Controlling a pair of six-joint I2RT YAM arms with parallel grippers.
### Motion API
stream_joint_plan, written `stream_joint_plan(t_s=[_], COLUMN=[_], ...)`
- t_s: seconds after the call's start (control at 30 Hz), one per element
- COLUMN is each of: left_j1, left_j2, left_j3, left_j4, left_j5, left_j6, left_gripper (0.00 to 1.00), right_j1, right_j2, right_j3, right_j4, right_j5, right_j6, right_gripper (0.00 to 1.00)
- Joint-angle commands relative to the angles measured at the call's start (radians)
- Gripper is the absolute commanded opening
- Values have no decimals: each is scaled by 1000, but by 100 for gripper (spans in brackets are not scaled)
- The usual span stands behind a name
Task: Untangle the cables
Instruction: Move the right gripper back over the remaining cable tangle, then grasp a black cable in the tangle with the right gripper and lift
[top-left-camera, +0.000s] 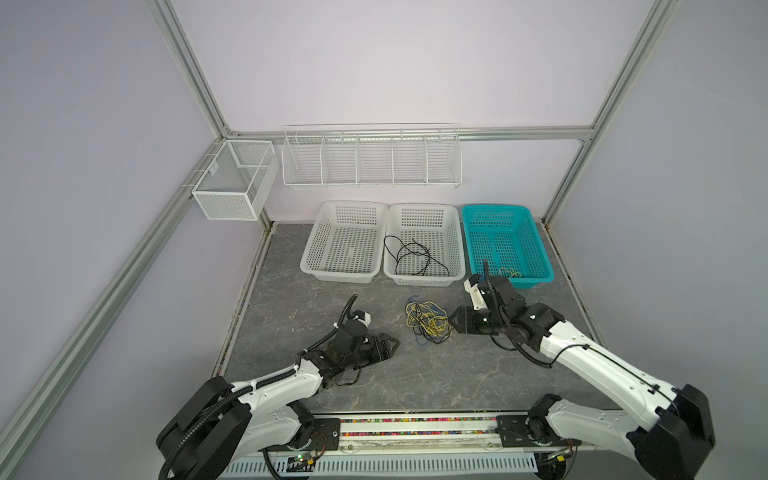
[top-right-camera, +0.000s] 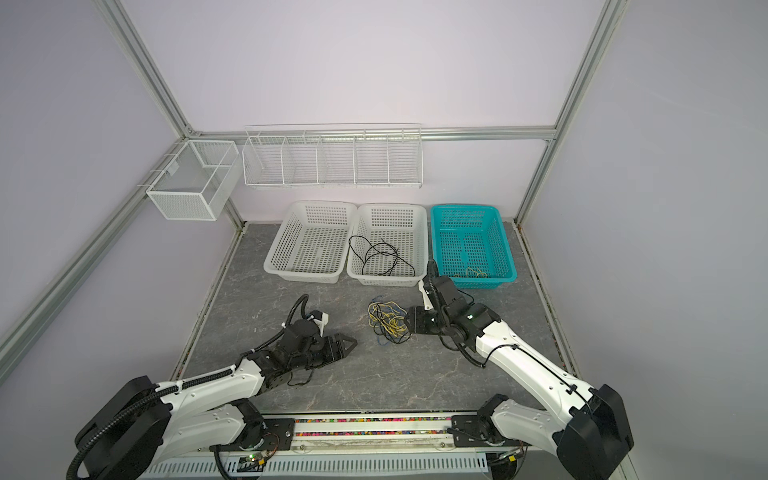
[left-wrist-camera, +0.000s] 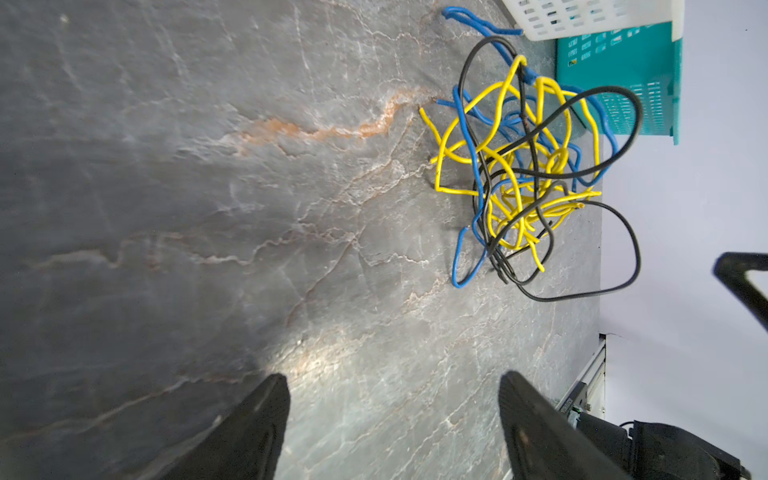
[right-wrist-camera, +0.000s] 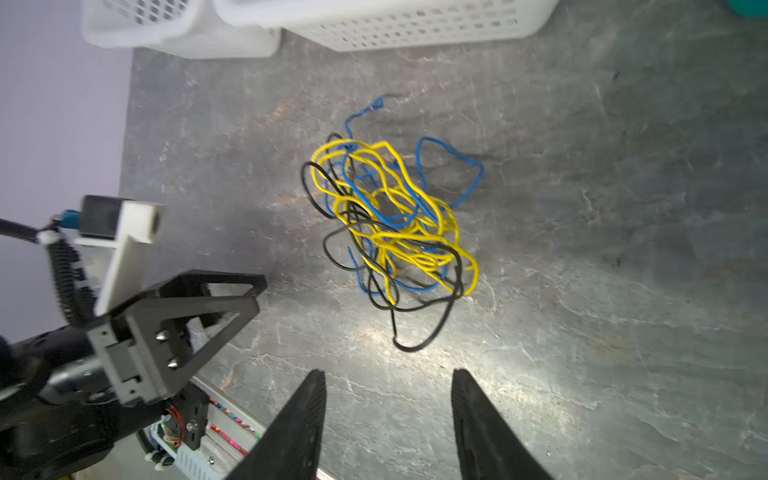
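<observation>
Cables (right-wrist-camera: 399, 237) lie tangled just ahead of the right fingers (right-wrist-camera: 297, 424), untouched.

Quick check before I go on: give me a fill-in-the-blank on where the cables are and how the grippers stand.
1. The loose black cable lies in the ____ basket of the row of three.
2. The tangle on the table mixes yellow, black and ____ cables.
3. The left gripper and the right gripper flank the tangle, both ____ and holding nothing.

Missing words: middle; blue; open.
</observation>
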Motion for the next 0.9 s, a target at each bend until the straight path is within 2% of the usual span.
stream_joint_plan(t_s=[0.0,0.17,0.3,0.5,0.63,0.87], left_j1=[-3,-9,-13,-15,-15,-17], left_j2=[14,34,43,40,38,41], left_j3=[26,42,44,45,51,66], left_j4=[16,16,23,23,23,48], left_j5=[-2,-1,-2,-2,-2,14], left_j6=[-3,-3,-6,-13,-12,-30], left_gripper=[81,80,80,80,80,80], right_j1=[-4,-19,-21,-40,-31,32], right_j2=[26,84,133,199,176,69], right_j3=[-43,-65,-68,-62,-38,95], right_j4=[59,140,194,237,228,95], right_j5=[16,-42,-49,-82,-94,-62], right_j6=[47,65,62,60,50,-42], right_gripper=[53,52,45,24,7,7])
